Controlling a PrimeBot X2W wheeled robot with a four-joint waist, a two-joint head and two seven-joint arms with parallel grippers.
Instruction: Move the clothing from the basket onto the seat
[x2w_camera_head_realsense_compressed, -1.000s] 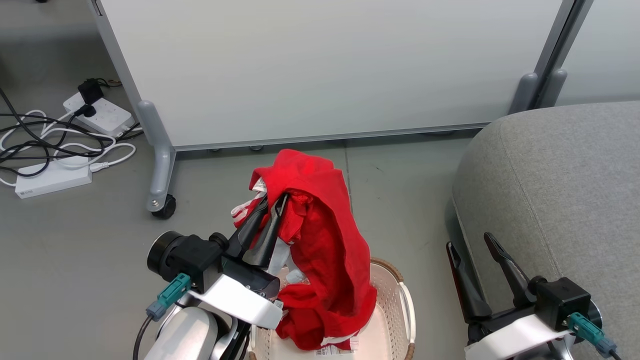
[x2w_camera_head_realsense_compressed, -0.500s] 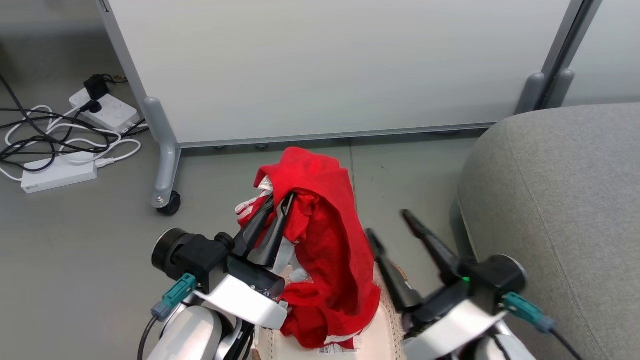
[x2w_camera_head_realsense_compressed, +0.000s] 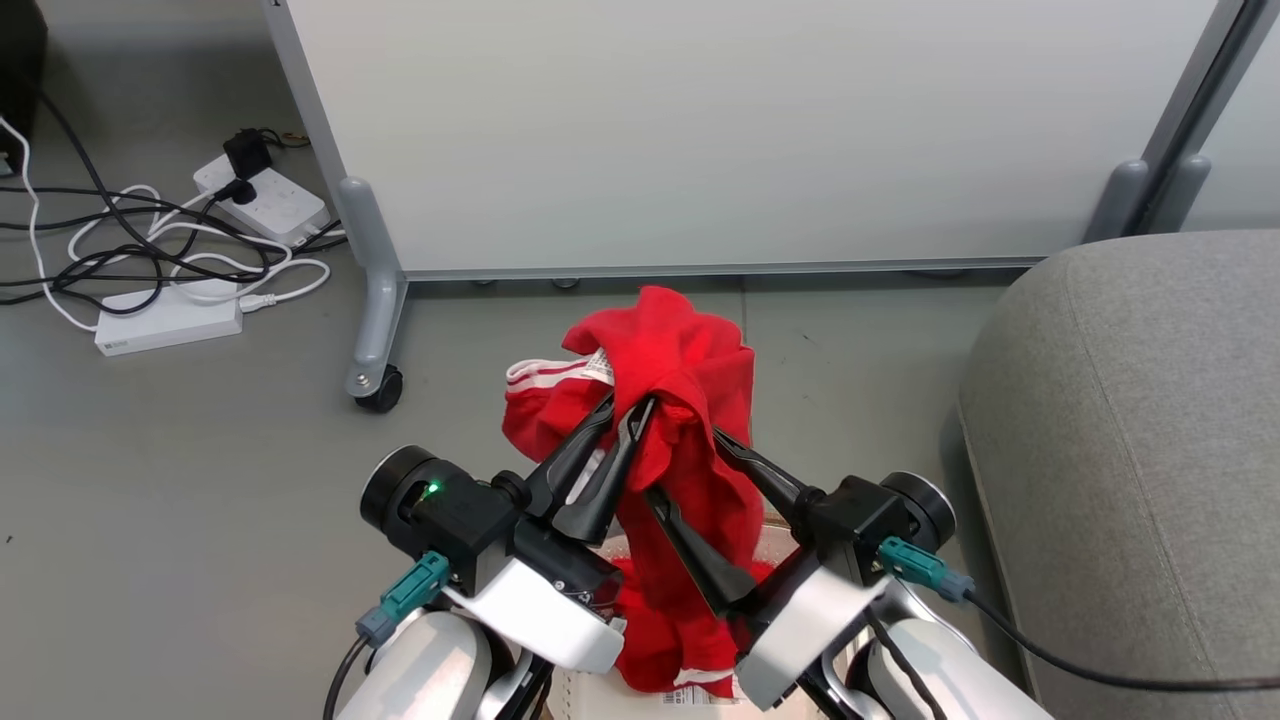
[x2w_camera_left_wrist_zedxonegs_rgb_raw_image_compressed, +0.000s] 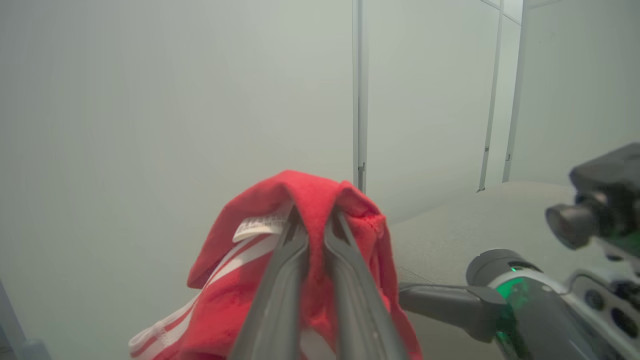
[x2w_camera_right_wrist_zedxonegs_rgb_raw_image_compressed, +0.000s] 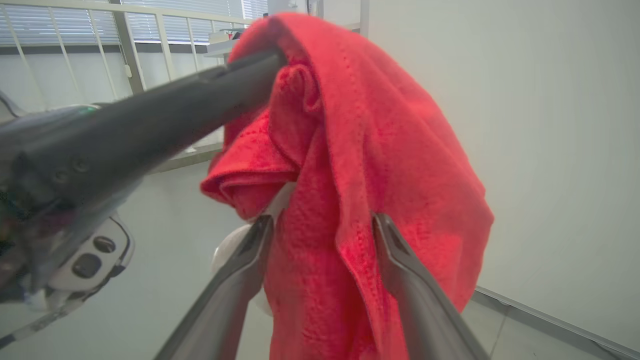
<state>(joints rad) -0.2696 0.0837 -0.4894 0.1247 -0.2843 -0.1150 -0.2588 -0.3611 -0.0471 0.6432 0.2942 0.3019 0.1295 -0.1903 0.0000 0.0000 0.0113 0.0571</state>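
While we look down from the head, left claw (x2w_camera_head_realsense_compressed: 630, 405): pinched almost shut on a top fold of the clothing (x2w_camera_head_realsense_compressed: 690, 350), with red cloth squeezed between its two fingers.
Right claw (x2w_camera_head_realsense_compressed: 683, 462): spread wide, one finger on each side of the hanging cloth, not clamped on it.
Clothing: bunched red fabric with white stripes and a white tag, held up over the basket (x2w_camera_head_realsense_compressed: 773, 528), its lower end drooping towards it.
Basket: on the floor (x2w_camera_head_realsense_compressed: 200, 470), and we see little of it past our arms and the cloth.
Seat (x2w_camera_head_realsense_compressed: 1130, 450): grey cushion to our right, apart from the clothing.
Backdrop: pale wheeled panel (x2w_camera_head_realsense_compressed: 700, 130) beyond; power strips (x2w_camera_head_realsense_compressed: 262, 205) and cables to our left.
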